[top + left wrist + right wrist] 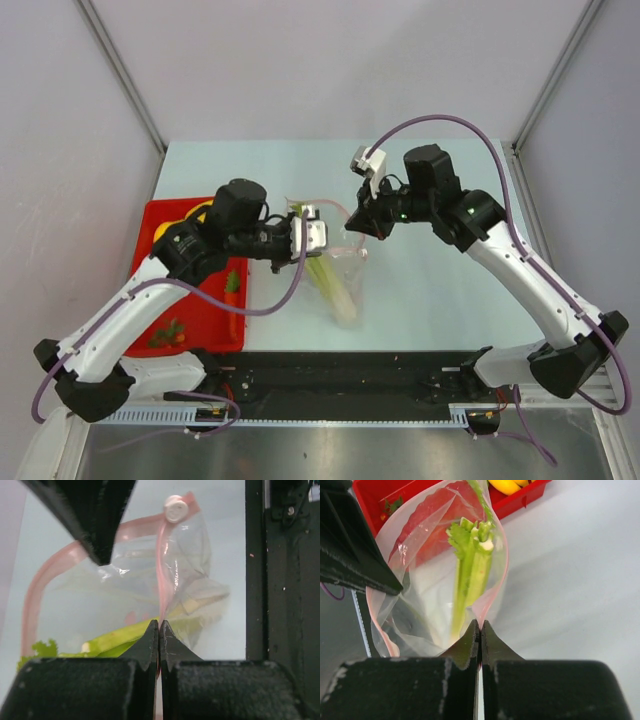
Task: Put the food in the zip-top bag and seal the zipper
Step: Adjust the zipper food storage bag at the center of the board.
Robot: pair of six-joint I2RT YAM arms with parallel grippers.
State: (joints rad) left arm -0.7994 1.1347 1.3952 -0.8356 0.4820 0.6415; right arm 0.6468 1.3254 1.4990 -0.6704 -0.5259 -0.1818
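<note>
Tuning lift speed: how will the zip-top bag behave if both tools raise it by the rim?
Likely floppy: the zip-top bag is thin, creased film, its rim bowing between the left tool and right tool. Probably light, yet bottom-heavy: the celery inside could swing or slide. The film looks glossy, so it may slip from a pinch.

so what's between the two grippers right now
The clear bag with celery inside, pinched at its rim by left gripper and right gripper; top view shows it.
</note>
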